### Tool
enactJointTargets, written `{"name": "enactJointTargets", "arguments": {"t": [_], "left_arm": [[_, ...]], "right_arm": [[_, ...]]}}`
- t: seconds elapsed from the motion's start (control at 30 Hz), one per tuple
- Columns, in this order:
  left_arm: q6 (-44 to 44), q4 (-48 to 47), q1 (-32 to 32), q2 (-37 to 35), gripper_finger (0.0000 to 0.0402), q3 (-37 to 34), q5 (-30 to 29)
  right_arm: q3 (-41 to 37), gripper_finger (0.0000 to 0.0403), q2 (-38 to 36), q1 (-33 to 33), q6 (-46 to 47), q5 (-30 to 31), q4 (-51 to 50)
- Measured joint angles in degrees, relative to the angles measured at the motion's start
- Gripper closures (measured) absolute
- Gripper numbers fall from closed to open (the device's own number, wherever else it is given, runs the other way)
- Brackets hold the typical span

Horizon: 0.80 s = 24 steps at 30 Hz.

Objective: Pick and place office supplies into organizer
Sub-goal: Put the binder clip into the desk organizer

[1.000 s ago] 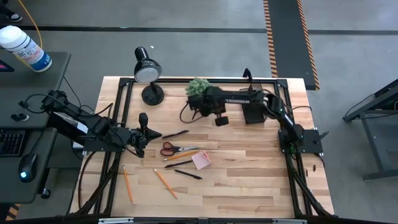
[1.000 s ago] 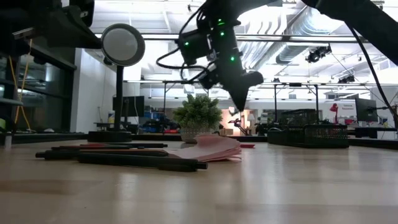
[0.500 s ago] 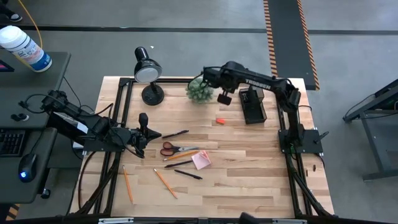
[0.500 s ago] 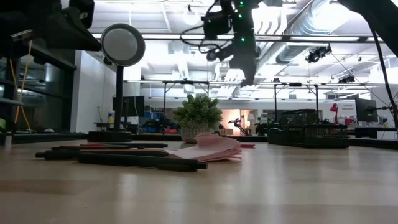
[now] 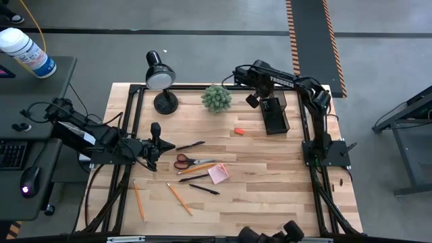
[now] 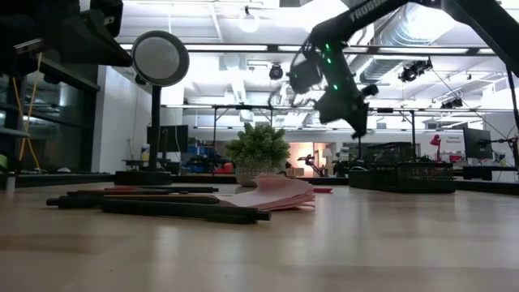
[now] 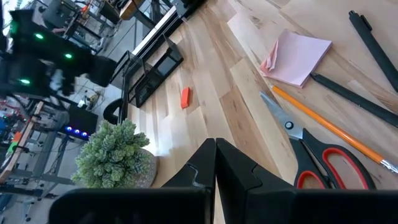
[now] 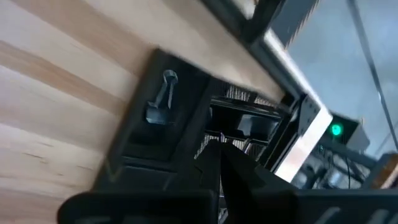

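Note:
The office supplies lie loose on the wooden table: red-handled scissors, a pink sticky-note pad, orange pencils, black pens and a small red piece. The black mesh organizer stands at the far right, with a black clip lying in its lower tray. My right gripper hangs shut above the organizer's left side, pointing steeply down; nothing shows between its fingers. My left gripper waits shut above the table, left of the scissors.
A black desk lamp and a small green plant stand along the far edge, left of the organizer. A black frame runs around the tabletop. Bare wood lies between the supplies and the organizer.
My right gripper has left its place over the red piece, swung toward the far edge and then right, and rolled about its own axis as it went. It now hangs over the organizer. The red piece stays on the table.

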Motion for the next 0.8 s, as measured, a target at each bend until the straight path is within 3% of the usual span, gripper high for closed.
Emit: {"name": "enactJointTargets", "arguments": {"t": [0.37, 0.63, 0.8], "left_arm": [[0.02, 0.02, -0.01, 0.00, 0.0401, 0.00, 0.00], [0.04, 0.02, -0.02, 0.00, 0.0401, 0.00, 0.00], [0.04, 0.02, -0.01, 0.00, 0.0401, 0.00, 0.00]], "right_arm": [[-11.76, 0.0403, 0.02, -1.31, -0.70, -0.53, 10.47], [-13.37, 0.0403, 0.02, -1.35, -1.21, -0.07, 15.05], [-13.37, 0.0402, 0.02, -1.42, -2.59, -3.20, 15.80]]}}
